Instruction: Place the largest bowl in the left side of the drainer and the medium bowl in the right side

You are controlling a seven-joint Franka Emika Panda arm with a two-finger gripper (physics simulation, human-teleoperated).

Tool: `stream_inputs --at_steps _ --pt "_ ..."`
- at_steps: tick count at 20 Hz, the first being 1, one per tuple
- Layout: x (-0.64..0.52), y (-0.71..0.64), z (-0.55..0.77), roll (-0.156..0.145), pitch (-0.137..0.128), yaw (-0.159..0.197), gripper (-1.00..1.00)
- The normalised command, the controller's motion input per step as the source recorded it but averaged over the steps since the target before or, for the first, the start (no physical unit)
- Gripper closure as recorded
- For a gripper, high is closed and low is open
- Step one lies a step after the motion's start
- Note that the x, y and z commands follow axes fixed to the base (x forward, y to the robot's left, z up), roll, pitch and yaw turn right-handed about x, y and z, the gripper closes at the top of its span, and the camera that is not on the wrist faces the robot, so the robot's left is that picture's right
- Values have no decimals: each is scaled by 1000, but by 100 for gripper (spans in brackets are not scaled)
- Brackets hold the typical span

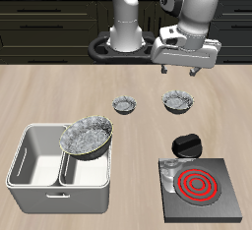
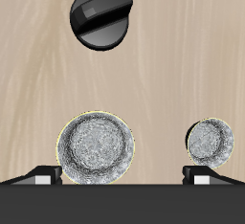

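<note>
Jaws of the gripper (image 1: 179, 71) are held apart and empty above the medium bowl (image 1: 178, 101), upper right of centre. Half is done: the largest bowl (image 1: 87, 137) is tilted in the drainer (image 1: 30, 165), lower left.

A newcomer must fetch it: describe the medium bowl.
Behind the light grey two-compartment drainer, two small round bowls sit side by side under the gripper. The dark grey, silvery-lined medium bowl is the wider; the tiny bowl is narrower, and the largest bowl rests in the drainer.
</note>
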Motion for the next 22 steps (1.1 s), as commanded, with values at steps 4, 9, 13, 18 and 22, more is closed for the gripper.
stream_inputs --at_steps 4,9,13,18,22 --pt "-53 -71 -243 5 -12 -22 -100" --pt "-88 0 -371 19 0 -17 -100" --pt "-133 -178 -335 -44 -30 -42 -100" --pt "-260 -74 -259 -4 -51 -21 -100" --pt "-163 119 -213 19 -26 35 -100"
